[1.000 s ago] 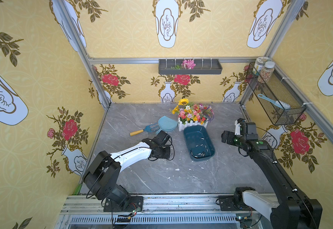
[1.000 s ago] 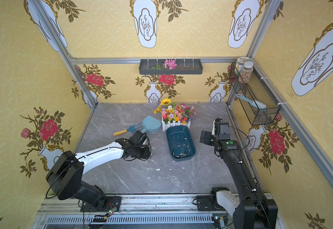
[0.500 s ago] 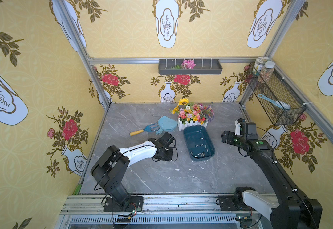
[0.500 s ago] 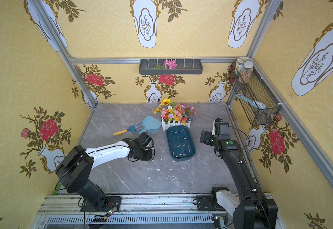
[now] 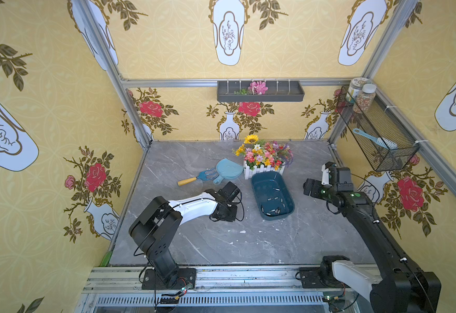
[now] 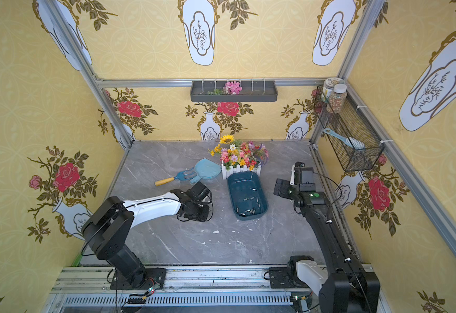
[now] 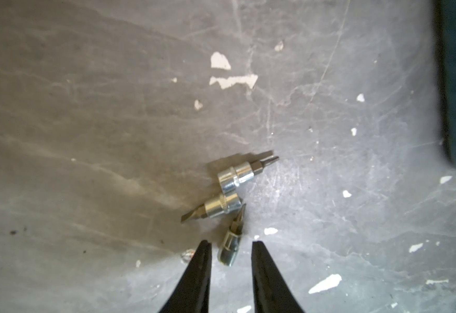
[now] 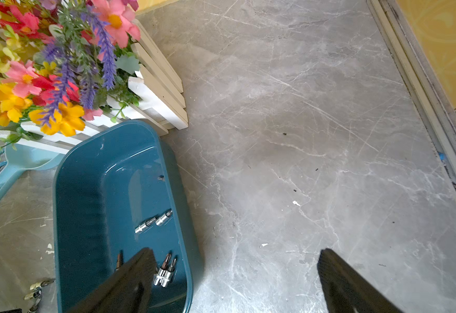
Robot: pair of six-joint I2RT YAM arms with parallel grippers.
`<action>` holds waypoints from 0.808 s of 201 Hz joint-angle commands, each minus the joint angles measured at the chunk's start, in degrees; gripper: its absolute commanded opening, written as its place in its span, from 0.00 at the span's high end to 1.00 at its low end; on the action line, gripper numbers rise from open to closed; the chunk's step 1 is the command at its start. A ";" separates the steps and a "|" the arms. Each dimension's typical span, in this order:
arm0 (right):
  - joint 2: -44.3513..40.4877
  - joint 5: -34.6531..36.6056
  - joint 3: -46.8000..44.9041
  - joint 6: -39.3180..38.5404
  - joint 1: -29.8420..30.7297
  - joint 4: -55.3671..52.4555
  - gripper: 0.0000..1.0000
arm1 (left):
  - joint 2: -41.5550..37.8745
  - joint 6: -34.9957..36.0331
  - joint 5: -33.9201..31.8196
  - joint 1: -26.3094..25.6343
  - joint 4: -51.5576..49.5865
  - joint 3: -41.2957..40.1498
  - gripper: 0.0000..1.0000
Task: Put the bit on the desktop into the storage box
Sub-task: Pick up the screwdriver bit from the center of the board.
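- Since a second ago the left arm point(image 5: 194, 207) has hauled its elbow up and inward. Its wrist has barely shifted and sits low beside the storage box point(image 5: 265, 184).
- The right arm point(image 5: 365, 222) has not budged.
- The left gripper point(image 7: 230, 244) straddles one bit point(image 7: 229, 249) lying on the desktop point(image 7: 85, 108). Its fingers stand narrowly apart with a sliver of gap on each side, gripping nothing yet.
- Two other bits point(image 7: 235, 176) lie touching each other just beyond it.
- The right gripper point(image 8: 235, 252) gapes wide and empty above the desktop, at the box's edge.
- More bits point(image 8: 153, 222) lie inside the box.
- The print on the jar point(image 5: 358, 86) in the wire basket is too small to read.
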 commanded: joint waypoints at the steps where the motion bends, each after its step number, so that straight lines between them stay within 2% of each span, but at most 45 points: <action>1: 0.18 0.17 -0.10 0.26 -0.09 1.72 0.03 | 0.80 0.57 0.02 -0.05 -0.17 0.20 0.70; 83: 0.53 0.00 0.10 0.20 -0.34 1.65 0.03 | 3.45 0.92 -0.68 -0.48 -0.46 0.57 0.77; 162: 0.49 -0.10 -0.01 0.16 -0.55 1.64 0.03 | 2.50 1.42 -0.93 -1.38 -0.75 0.85 0.83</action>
